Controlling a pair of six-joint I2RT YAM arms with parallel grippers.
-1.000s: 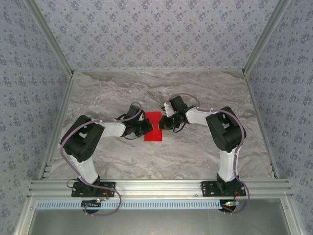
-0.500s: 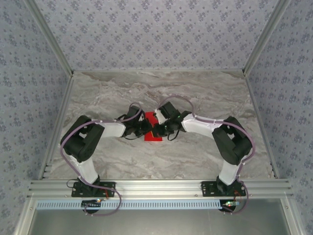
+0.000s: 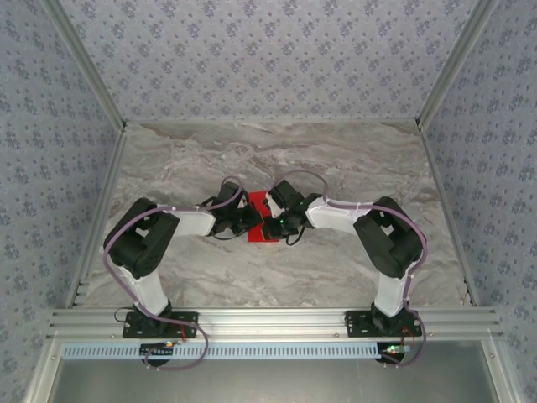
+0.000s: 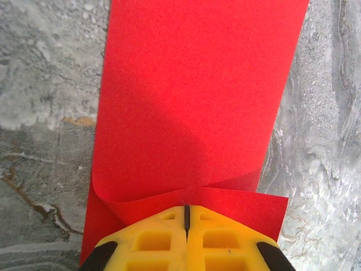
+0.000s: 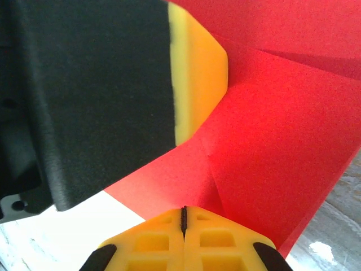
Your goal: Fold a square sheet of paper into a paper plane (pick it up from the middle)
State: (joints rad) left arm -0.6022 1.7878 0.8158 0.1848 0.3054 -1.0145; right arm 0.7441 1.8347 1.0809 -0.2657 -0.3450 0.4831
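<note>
Sheet status: the square sheet of paper [image 4: 197, 96] lies mid-table on the marble table [image 3: 336, 269], with bare marble open toward 12 and 6 o'clock. Left gripper [image 3: 249, 220] sits at its 9 o'clock edge, pads [image 4: 158, 243] pinched onto the curled-up near edge. The side edges run straight and flat. Right gripper [image 3: 272, 228] comes in from 3 o'clock, shut and sliding along a crease to press it down, close beside the left gripper.

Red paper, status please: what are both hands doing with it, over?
Both shut on the square sheet of paper: left hand pinching its curled-over edge, right hand at a crease. Sheet partly folded, on the table. Hands crowded close together.
</note>
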